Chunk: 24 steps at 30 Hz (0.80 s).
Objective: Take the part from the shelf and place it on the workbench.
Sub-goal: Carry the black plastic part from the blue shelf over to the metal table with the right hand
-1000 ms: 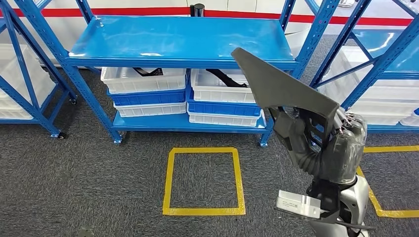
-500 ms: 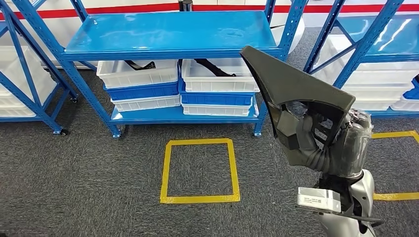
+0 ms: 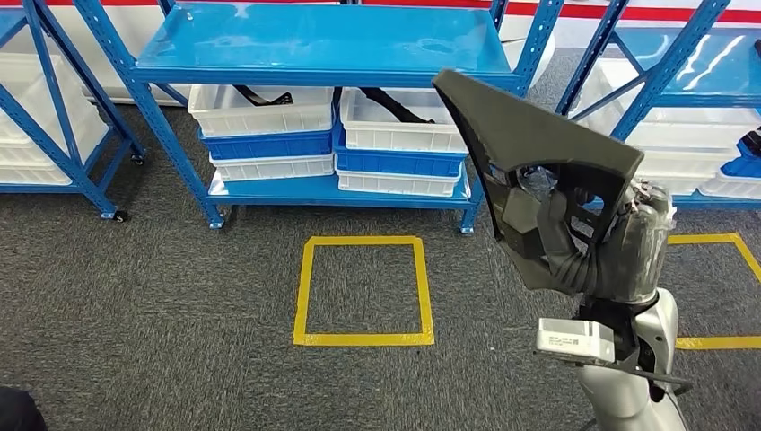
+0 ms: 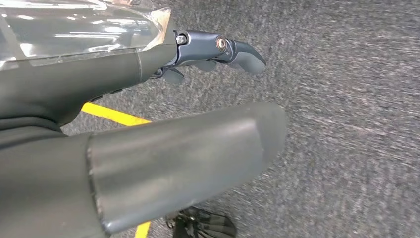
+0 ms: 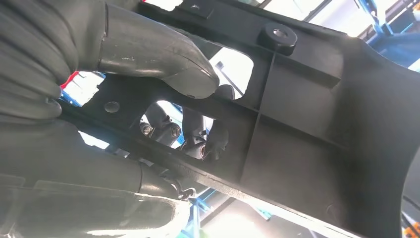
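Dark grey plastic, wide and flat: this is the part [image 3: 529, 148], and my right hand [image 3: 574, 247] grips it, lifted up in front of me. My thumb lies on one side of a rib and my fingers [image 5: 198, 136] pass through an opening in it, so the hand is clamped on the part. The part stands above and ahead of my hand, with its pointed end toward the shelf [image 3: 323, 45].

I think the risk is in this hold. Most of the part lies beyond my hand, so it can turn around the rib if I walk or swing the arm quickly. The point can also hit a post of the shelf when I turn. No workbench is in view, so I judge the carry is still to do.

The right wrist view shows the thumb and fingers on the rib, which the head view hardly shows. The left wrist view shows my left hand [image 4: 218, 49] over carpet, holding nothing; whether its fingers are apart I cannot tell.
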Available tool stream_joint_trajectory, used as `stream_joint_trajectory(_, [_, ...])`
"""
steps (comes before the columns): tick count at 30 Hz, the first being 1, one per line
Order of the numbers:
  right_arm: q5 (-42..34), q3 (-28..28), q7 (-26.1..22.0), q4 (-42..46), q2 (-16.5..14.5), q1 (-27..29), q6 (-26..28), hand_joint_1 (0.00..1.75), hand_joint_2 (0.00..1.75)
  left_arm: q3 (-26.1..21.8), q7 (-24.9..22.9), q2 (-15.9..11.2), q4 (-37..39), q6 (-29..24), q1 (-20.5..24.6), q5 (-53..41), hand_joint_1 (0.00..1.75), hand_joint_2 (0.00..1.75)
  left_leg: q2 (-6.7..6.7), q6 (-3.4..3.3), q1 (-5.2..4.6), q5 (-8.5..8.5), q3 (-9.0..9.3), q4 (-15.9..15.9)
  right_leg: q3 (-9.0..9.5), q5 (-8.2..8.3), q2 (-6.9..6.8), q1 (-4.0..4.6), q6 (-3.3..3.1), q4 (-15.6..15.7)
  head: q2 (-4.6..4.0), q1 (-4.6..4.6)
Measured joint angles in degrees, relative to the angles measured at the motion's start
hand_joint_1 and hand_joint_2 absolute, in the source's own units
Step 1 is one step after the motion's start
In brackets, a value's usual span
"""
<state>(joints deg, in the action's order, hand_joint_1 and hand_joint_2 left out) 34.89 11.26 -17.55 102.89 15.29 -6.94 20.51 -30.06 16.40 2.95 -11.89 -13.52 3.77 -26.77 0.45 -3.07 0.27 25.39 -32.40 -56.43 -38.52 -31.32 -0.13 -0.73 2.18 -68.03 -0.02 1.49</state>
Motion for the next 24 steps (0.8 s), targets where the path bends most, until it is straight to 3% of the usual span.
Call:
stream_joint_trajectory(2, [-0.5,0.0,0.2,-0.7,0.0,-0.9,-0.1,1.75,1.75,0.0,-0.1,0.0,0.0,0.0,0.0,-0.1,0.0,0.0,0.1,0.04,-0.08,-1.15,-1.54,0.0,-0.84,-2.15,0.0,-0.04,0.36,-5.8,-0.01,-0.01])
stream_joint_trajectory(3, [-0.6,0.0,0.3,-1.2,0.0,-1.4,-0.2,1.75,1.75,-0.1,-0.2,0.0,0.0,0.0,0.0,-0.1,0.0,0.0,0.13,0.15,-0.08,-1.76,-2.34,-0.1,0.25,-1.57,-0.01,-0.09,0.94,-5.7,-0.01,-0.01])
stream_joint_trajectory(4, [-0.8,0.0,0.3,-1.6,0.0,-2.0,-0.1,1.75,1.75,-0.1,-0.3,0.0,0.0,0.0,0.1,-0.2,0.0,0.0,0.14,0.31,-0.06,-2.33,-3.05,-0.1,2.32,-0.34,-0.01,-0.17,1.58,-3.4,-0.01,-0.02])
stream_joint_trajectory(6, [-0.9,0.0,0.5,-2.2,0.0,-3.0,0.0,1.75,1.75,-0.3,-0.3,0.1,0.0,0.0,0.2,-0.2,0.0,0.0,0.12,0.81,-0.11,-3.36,-4.2,-0.3,8.5,1.49,-0.01,-0.26,2.26,5.2,-0.01,0.0])
stream_joint_trajectory(8, [-0.8,0.0,0.6,-2.5,0.0,-3.4,0.2,1.75,1.75,-0.5,-0.3,0.1,0.0,0.0,0.3,-0.2,0.0,0.0,0.05,1.4,-0.26,-4.39,-4.77,-0.3,12.3,1.19,0.1,0.03,1.76,11.4,0.0,-0.04])
stream_joint_trajectory(10, [-0.8,0.0,0.6,-2.9,0.0,-3.5,0.4,1.75,1.75,-0.6,-0.3,0.1,0.0,0.0,0.2,-0.2,0.0,0.0,-0.01,1.9,-0.37,-5.5,-5.12,-0.2,12.17,1.12,0.23,0.28,1.03,12.4,0.01,-0.09])
stream_joint_trajectory(11, [-0.8,0.0,0.6,-3.1,-0.1,-3.6,0.5,1.75,1.75,-0.6,-0.4,0.1,0.0,-0.1,0.2,-0.2,0.0,0.0,-0.12,2.16,-0.33,-5.49,-5.41,-0.3,11.7,1.51,0.19,-0.03,0.55,12.2,0.0,-0.07])
stream_joint_trajectory(12, [-0.8,0.0,0.6,-3.4,-0.2,-3.9,0.5,1.75,1.75,-0.7,-0.4,0.1,0.1,-0.1,0.2,-0.3,0.0,0.0,-0.22,2.41,-0.27,-4.55,-5.91,-1.1,11.27,1.96,0.15,-0.27,-0.1,12.2,0.0,-0.12])
stream_joint_trajectory(14, [-0.7,0.1,0.8,-3.8,-0.7,-4.6,0.6,1.75,1.75,-0.8,-0.7,0.1,0.2,-0.1,0.2,-0.3,0.0,0.0,-0.41,2.9,-0.07,0.19,-7.66,-5.9,10.28,3.06,0.02,-0.61,-1.5,12.1,-0.01,-0.18])
stream_joint_trajectory(16, [-0.5,0.1,1.1,-4.4,-1.2,-5.5,0.6,1.75,1.75,-0.9,-1.0,0.1,0.2,-0.1,0.2,-0.3,0.0,0.0,-0.45,3.26,0.03,5.19,-9.59,-13.7,8.81,4.16,-0.01,-0.27,-2.19,11.9,-0.01,-0.21])
stream_joint_trajectory(17, [-0.3,0.2,1.2,-4.7,-1.4,-5.8,0.5,1.75,1.75,-0.9,-1.1,0.1,0.2,-0.2,0.2,-0.3,0.0,0.0,-0.46,3.35,0.08,6.11,-9.93,-16.7,8.04,4.68,-0.03,-0.14,-2.24,11.7,-0.01,-0.21])
stream_joint_trajectory(18, [-0.2,0.2,1.2,-5.0,-1.5,-6.1,0.5,1.75,1.75,-1.0,-1.2,0.1,0.3,-0.2,0.2,-0.3,0.0,0.0,-0.47,3.36,0.14,5.75,-9.39,-17.7,7.24,5.16,-0.04,-0.05,-2.2,11.5,-0.01,-0.22])
stream_joint_trajectory(19, [-0.1,0.2,1.3,-5.3,-1.6,-6.4,0.5,1.75,1.75,-1.0,-1.2,0.1,0.3,-0.2,0.2,-0.3,0.0,0.0,-0.47,3.28,0.21,4.49,-7.84,-16.7,6.47,5.58,-0.05,0.01,-2.09,11.3,-0.01,-0.21])
stream_joint_trajectory(20, [-0.1,0.2,1.3,-5.5,-1.7,-6.7,0.5,1.75,1.75,-1.0,-1.2,0.1,0.3,-0.2,0.2,-0.3,0.0,0.0,-0.48,3.15,0.26,3.08,-5.34,-13.7,5.76,5.94,-0.04,0.04,-1.95,11.0,-0.01,-0.22])
stream_joint_trajectory(22, [-0.1,0.2,1.3,-5.8,-1.8,-7.2,0.5,1.75,1.75,-1.0,-1.2,0.1,0.3,-0.2,0.3,-0.2,0.0,0.0,-0.65,2.84,0.19,2.47,0.03,-6.1,4.63,6.55,-0.03,0.16,-1.46,10.4,0.0,-0.19])
stream_joint_trajectory(24, [-0.1,0.2,1.3,-6.0,-1.9,-7.6,0.5,1.75,1.75,-1.0,-1.1,0.1,0.3,-0.2,0.3,-0.2,0.0,0.0,-0.84,2.48,-0.18,3.35,2.37,-1.8,3.96,7.34,-0.11,0.23,-0.68,10.2,0.01,-0.16])
